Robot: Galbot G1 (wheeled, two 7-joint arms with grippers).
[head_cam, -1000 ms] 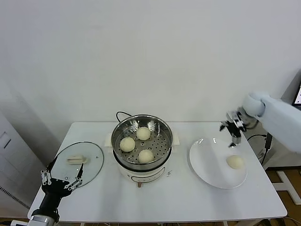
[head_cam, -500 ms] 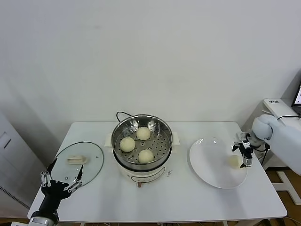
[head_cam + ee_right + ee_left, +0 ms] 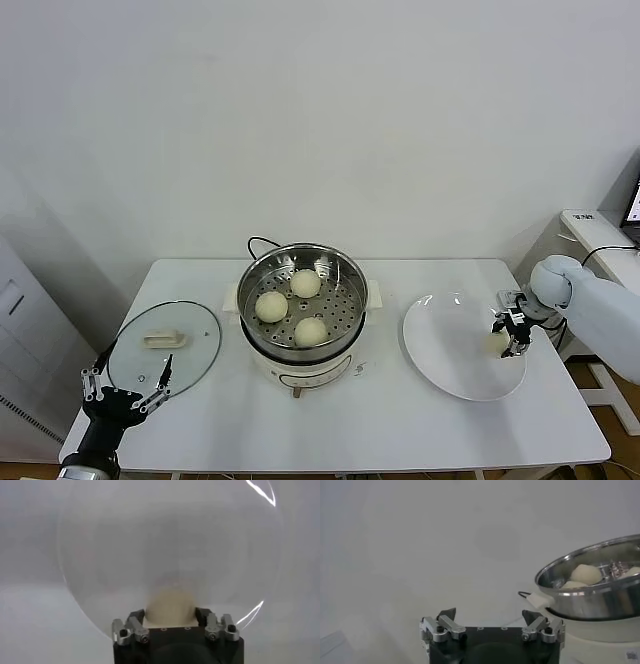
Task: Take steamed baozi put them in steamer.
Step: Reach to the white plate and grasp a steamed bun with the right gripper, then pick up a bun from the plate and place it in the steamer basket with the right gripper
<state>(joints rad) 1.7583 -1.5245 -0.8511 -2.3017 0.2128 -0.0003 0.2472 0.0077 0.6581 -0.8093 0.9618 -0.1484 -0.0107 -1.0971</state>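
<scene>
The right gripper point(image 3: 511, 329) clamps the last baozi point(image 3: 171, 606) on the plate point(image 3: 450, 345); the steamer point(image 3: 303, 295) lies at nine o'clock. The left gripper point(image 3: 125, 390) idles, fingers apart.

Three cream baozi point(image 3: 292, 306) in shiny steamer point(image 3: 345, 270); fourth baozi point(image 3: 496, 342) on plate
</scene>
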